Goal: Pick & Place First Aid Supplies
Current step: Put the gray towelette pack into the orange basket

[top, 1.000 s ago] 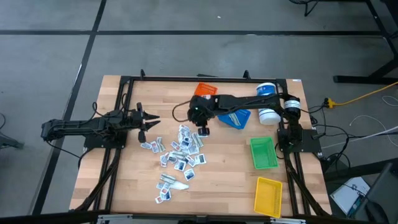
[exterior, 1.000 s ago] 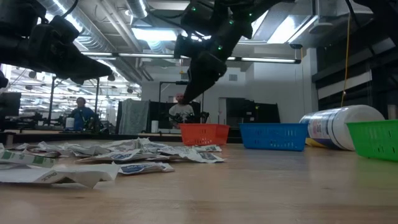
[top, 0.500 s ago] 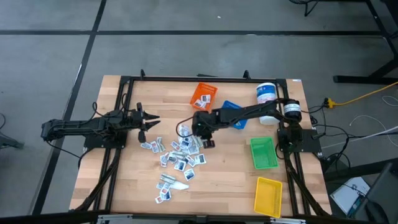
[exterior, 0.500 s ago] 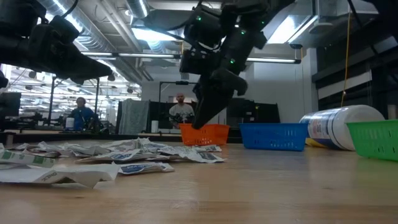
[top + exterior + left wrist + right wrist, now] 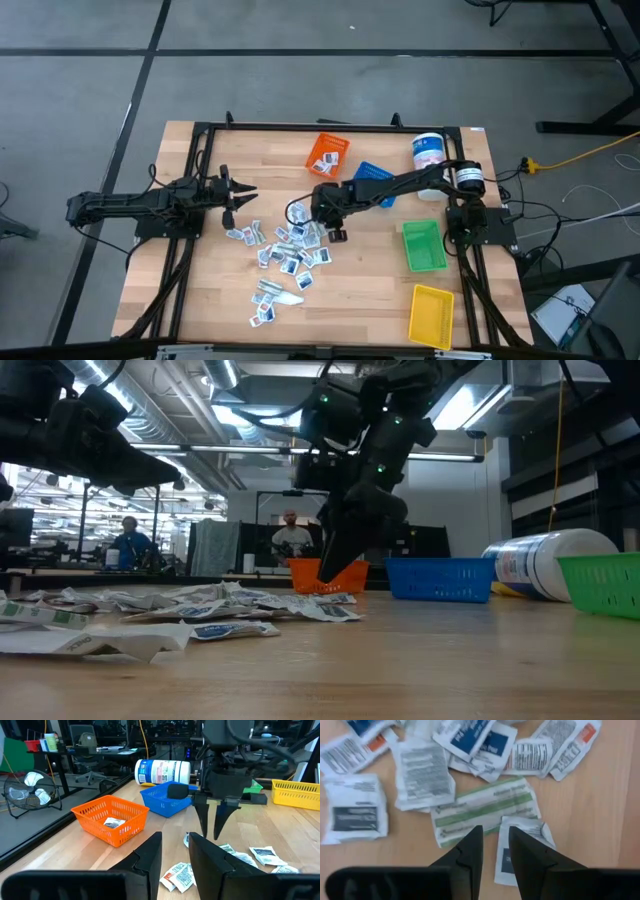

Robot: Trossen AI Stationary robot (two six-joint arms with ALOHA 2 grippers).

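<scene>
The first aid supplies, several small flat white packets (image 5: 290, 250), lie in a loose pile on the wooden table (image 5: 370, 290), and they also show in the low view (image 5: 200, 605). My right gripper (image 5: 335, 232) stands open, pointing steeply down just above the pile's right edge. Its fingertips (image 5: 495, 840) hang over a green-striped packet (image 5: 485, 810) and a white packet (image 5: 527, 842), with nothing between them. My left gripper (image 5: 243, 197) waits open at the table's left, held level above the table.
At the far middle stands an orange bin (image 5: 327, 154) with a few packets in it (image 5: 114, 822), and a blue bin (image 5: 372, 183) is beside it. A white canister (image 5: 428, 152) lies at the far right. A green bin (image 5: 423, 245) and a yellow bin (image 5: 432, 313) stand at the right.
My right gripper has come down and toward the table's near edge, from beside the orange bin to just over the pile's right edge. Its fingers have kept the same gap. The packets have not moved.
</scene>
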